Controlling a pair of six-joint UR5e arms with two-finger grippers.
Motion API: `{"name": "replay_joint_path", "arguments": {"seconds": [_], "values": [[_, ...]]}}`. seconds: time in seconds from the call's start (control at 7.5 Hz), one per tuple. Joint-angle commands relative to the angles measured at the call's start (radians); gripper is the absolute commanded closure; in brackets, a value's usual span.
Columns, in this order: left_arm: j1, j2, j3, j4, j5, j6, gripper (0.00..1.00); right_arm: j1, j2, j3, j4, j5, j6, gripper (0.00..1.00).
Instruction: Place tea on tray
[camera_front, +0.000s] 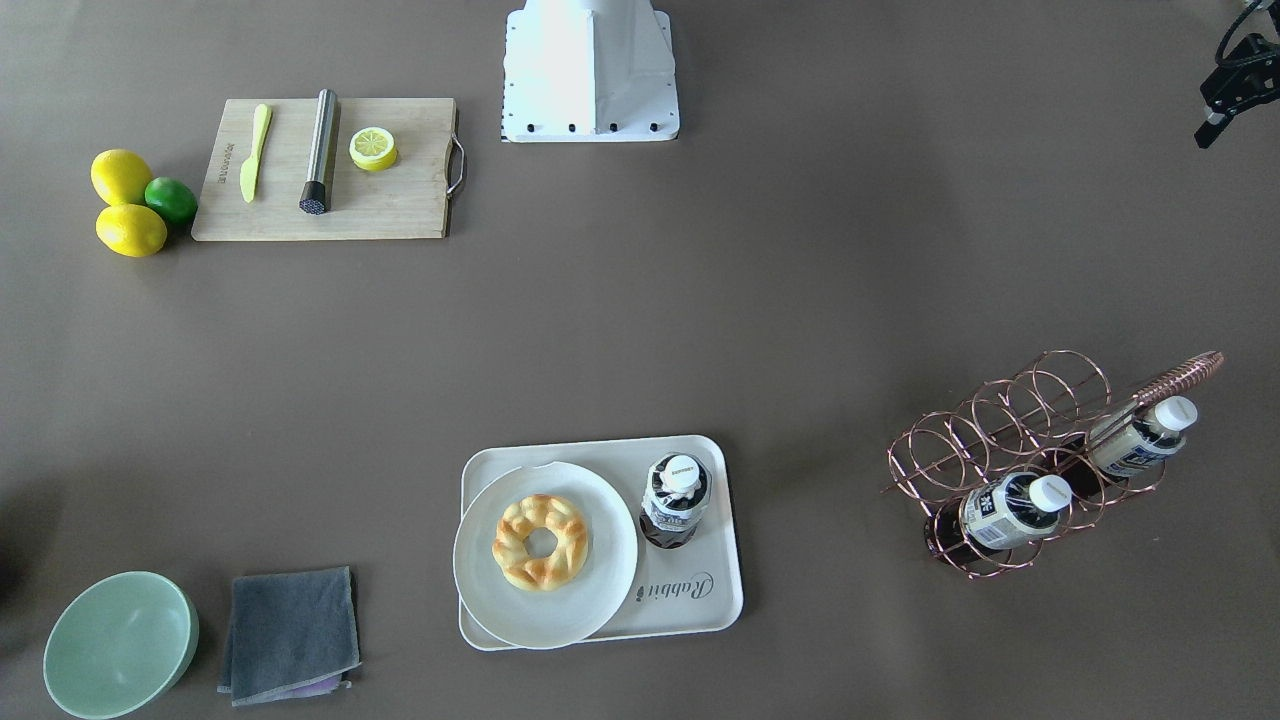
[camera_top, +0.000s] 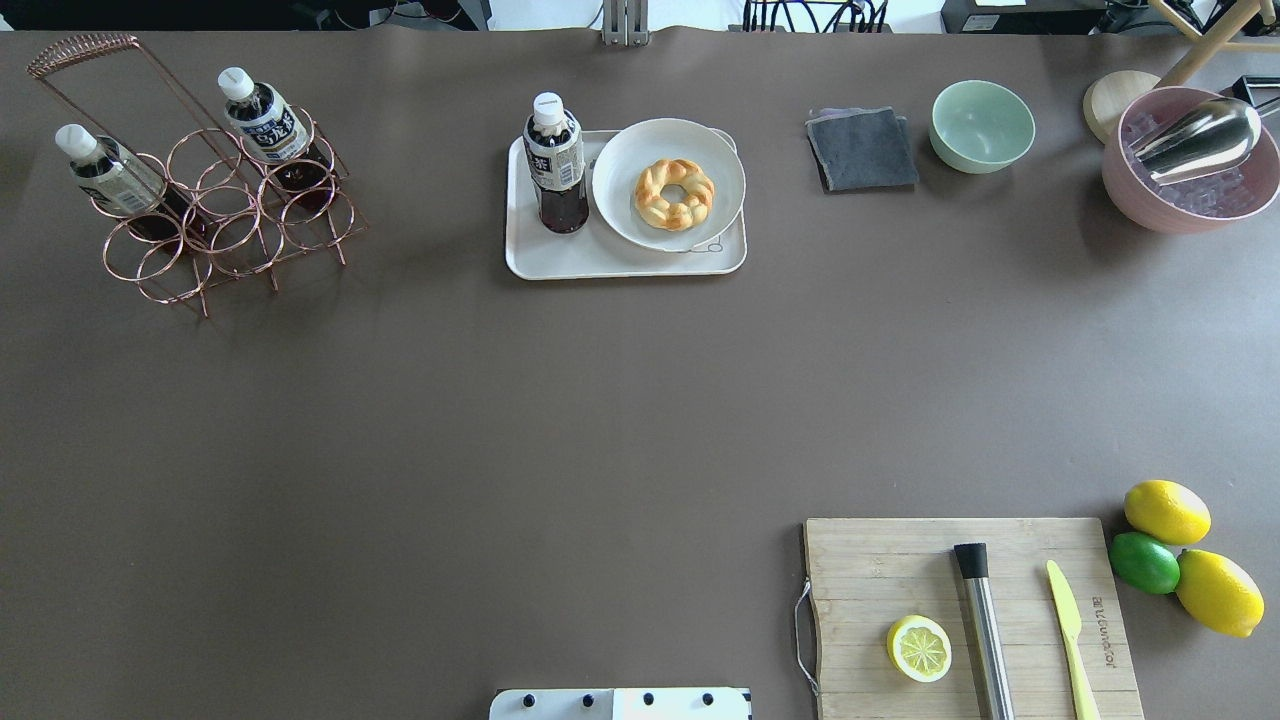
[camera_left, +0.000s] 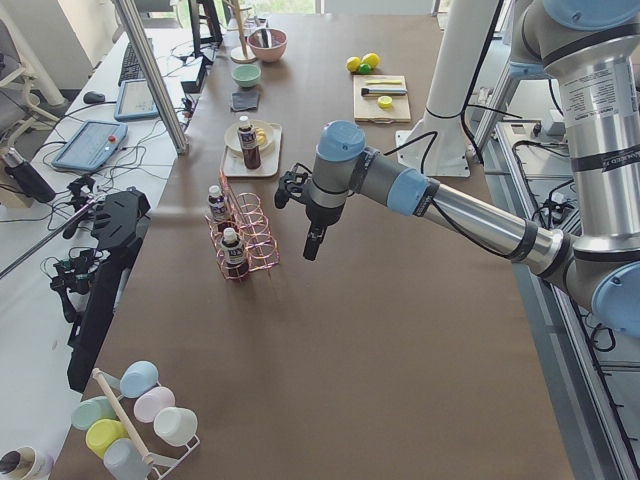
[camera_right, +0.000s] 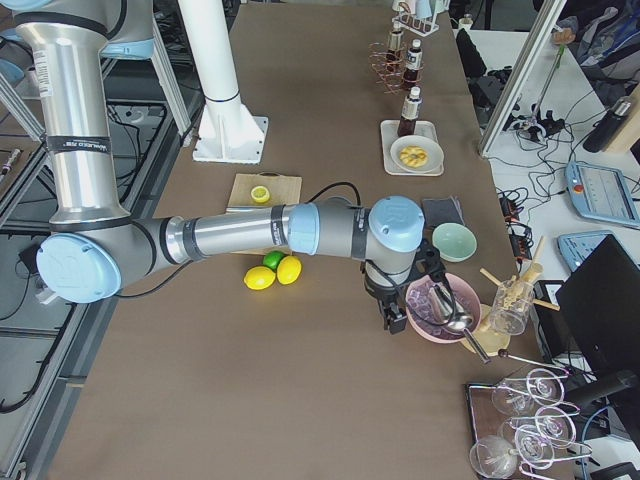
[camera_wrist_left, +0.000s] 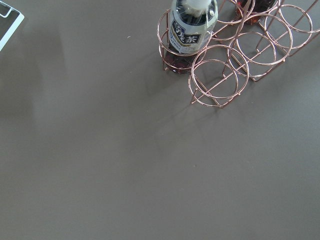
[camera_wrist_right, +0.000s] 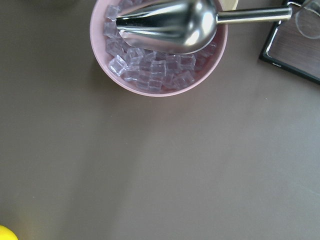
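Note:
One tea bottle (camera_front: 675, 500) stands upright on the cream tray (camera_front: 700, 612), next to a white plate. It also shows in the overhead view (camera_top: 556, 160) on the tray (camera_top: 600, 264). Two more tea bottles (camera_top: 110, 175) (camera_top: 262, 115) sit in a copper wire rack (camera_top: 215, 235). My left gripper (camera_left: 311, 245) hangs above the table beside the rack, apart from it and holding nothing; only a dark part of it (camera_front: 1213, 128) shows in the front view, and I cannot tell if it is open. My right gripper (camera_right: 394, 320) hangs next to a pink ice bowl; I cannot tell its state.
A plate with a doughnut (camera_top: 675, 193) takes up the tray's other half. A grey cloth (camera_top: 862, 150), a green bowl (camera_top: 982, 125) and the pink ice bowl with a scoop (camera_top: 1190, 160) stand at the far right. A cutting board (camera_top: 970, 620) and lemons (camera_top: 1168, 512) lie near right.

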Motion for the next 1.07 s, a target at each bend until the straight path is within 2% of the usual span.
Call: {"name": "replay_joint_path", "arguments": {"seconds": [0.0,0.27,0.53,0.93], "values": [[-0.018,0.002,0.003,0.000,-0.001,0.003,0.03,0.097,-0.032,-0.075,0.001,-0.013,-0.152,0.01],[-0.021,0.003,0.018,-0.002,0.010,0.009,0.03,0.097,-0.031,-0.064,-0.001,-0.013,-0.140,0.01],[-0.092,0.002,0.043,-0.006,0.031,0.012,0.03,0.095,-0.032,-0.063,0.001,-0.005,-0.140,0.01],[-0.087,0.000,0.046,-0.006,0.033,0.011,0.03,0.095,-0.032,-0.055,0.002,-0.004,-0.138,0.01]]}}
